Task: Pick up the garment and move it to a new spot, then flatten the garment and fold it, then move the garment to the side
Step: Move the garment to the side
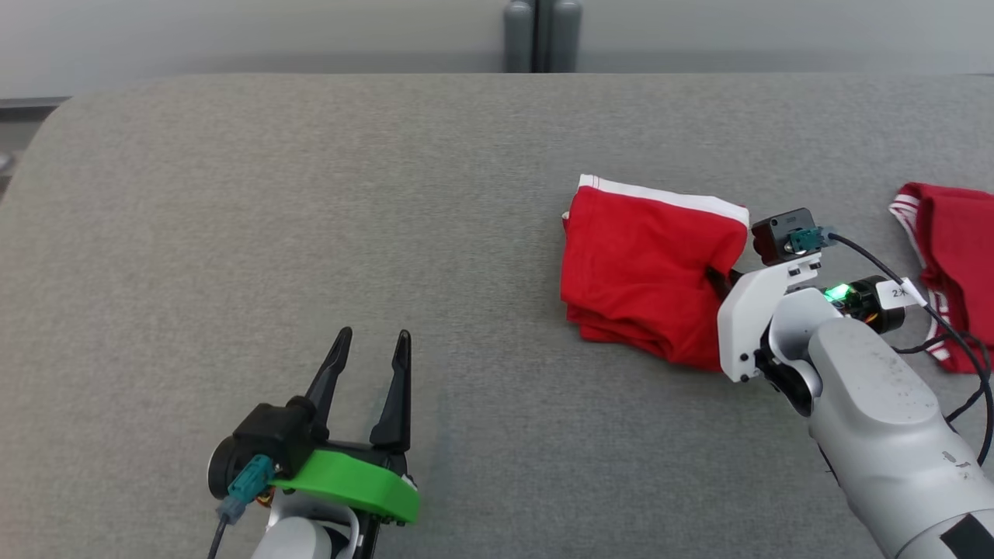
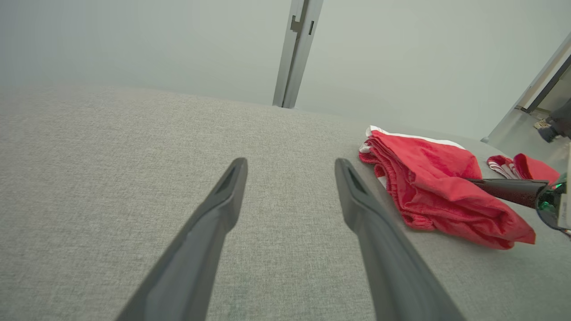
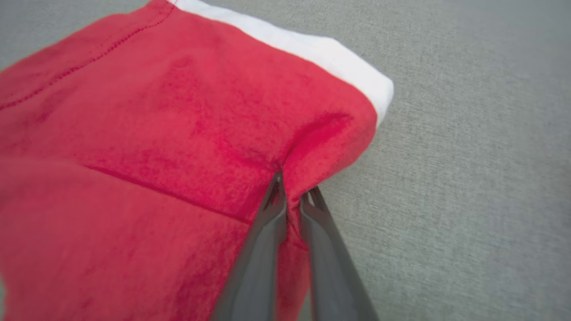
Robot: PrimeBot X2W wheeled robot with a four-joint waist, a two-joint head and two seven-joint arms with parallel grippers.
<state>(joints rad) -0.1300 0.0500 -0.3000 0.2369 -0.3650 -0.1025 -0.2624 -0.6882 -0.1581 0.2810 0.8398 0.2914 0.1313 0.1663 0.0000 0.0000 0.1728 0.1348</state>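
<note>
Red shorts, folded, lie right of the worktop's middle. My right pincer is pinched onto their edge; my left pincer gapes empty. Remaining, I judge: moving them aside.

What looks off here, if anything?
Nothing damaged or spilled. The garment sits folded but skewed on the table, its layers fanned out at the near edge; the right gripper is shut on a pinch of its right edge. A second red garment lies folded at far right.
</note>
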